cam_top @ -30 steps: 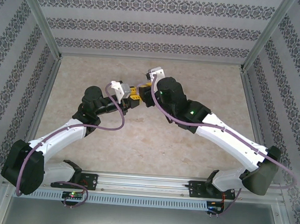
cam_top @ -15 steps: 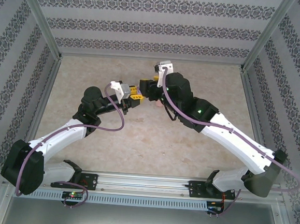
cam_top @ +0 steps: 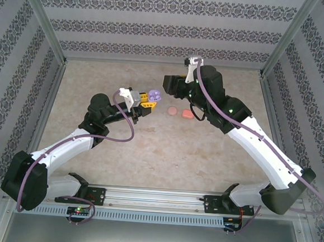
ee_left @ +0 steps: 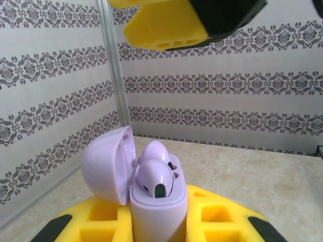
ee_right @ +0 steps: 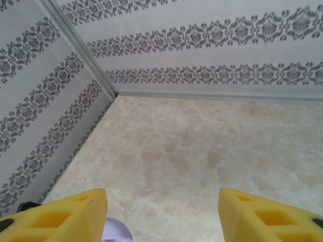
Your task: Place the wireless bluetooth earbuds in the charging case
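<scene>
Our left gripper (cam_top: 145, 100) is clamped on the small lilac plastic charging case (ee_left: 156, 214); the case's bottom is cut off in the wrist pic. The round lid (ee_left: 108, 171) is flipped open & two shiny purple earbuds (ee_left: 156, 176) sit inside, stems hidden. Our right gripper (ee_right: 164, 214) is spread wide w/ nothing in it, over the beige table (cam_top: 121, 146). A pink blob (cam_top: 172, 110) & a coral-red blob (cam_top: 187, 114) lie near the case, too small for us to tell what they are.

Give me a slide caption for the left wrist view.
Left gripper clamps an open purple charging case with purple earbuds seated inside.
</scene>
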Motion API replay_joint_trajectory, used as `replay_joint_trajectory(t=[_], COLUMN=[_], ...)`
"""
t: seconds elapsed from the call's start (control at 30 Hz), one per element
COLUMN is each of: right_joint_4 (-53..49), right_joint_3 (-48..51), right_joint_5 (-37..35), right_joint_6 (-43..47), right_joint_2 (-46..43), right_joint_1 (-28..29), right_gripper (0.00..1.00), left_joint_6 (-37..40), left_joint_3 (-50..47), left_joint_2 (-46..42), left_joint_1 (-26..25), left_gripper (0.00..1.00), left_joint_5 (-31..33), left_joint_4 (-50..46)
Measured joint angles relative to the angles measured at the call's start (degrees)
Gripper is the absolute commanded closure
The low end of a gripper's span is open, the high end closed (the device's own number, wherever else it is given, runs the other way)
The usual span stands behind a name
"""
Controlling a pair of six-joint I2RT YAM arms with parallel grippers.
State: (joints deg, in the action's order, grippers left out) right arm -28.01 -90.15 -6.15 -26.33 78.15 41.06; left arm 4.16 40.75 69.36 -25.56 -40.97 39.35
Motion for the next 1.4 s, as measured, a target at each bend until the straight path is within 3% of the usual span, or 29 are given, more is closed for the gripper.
replay_joint_trajectory(t=[0.27,0.33,0.53,0.8,1.13,1.4], right_joint_4=[-7.06,-8.52,-11.72,-13.66,-14.19,-14.1], right_joint_3=[-7.5,-8.98,-11.06,-13.18,-11.67,-4.85], right_joint_5=[9.57,11.34,14.78,18.56,20.81,20.98], right_joint_6=[-1.44,-1.53,-1.77,-1.73,-0.46,-0.35], right_joint_2=[8.44,10.54,14.73,17.75,17.46,10.73], right_joint_1=[-3.85,-4.09,-4.11,-4.11,-4.07,-3.39], right_gripper=[0.4,0.43,0.67,0.73,0.78,0.81], left_joint_6=[0.52,0.81,1.57,1.73,1.88,1.9], left_joint_3=[0.24,0.31,0.31,0.61,0.79,0.94], left_joint_2=[0.31,0.46,0.52,1.33,2.32,3.08], left_joint_1=[-0.59,-0.74,-0.74,-1.25,-1.51,-1.77], left_gripper=[1.0,1.0,1.0,1.0,1.0,1.0], left_joint_5=[-1.07,-1.09,-1.09,-1.7,-2.32,-1.92], left_joint_4=[-1.55,-2.16,-2.99,-3.04,-3.26,-4.2])
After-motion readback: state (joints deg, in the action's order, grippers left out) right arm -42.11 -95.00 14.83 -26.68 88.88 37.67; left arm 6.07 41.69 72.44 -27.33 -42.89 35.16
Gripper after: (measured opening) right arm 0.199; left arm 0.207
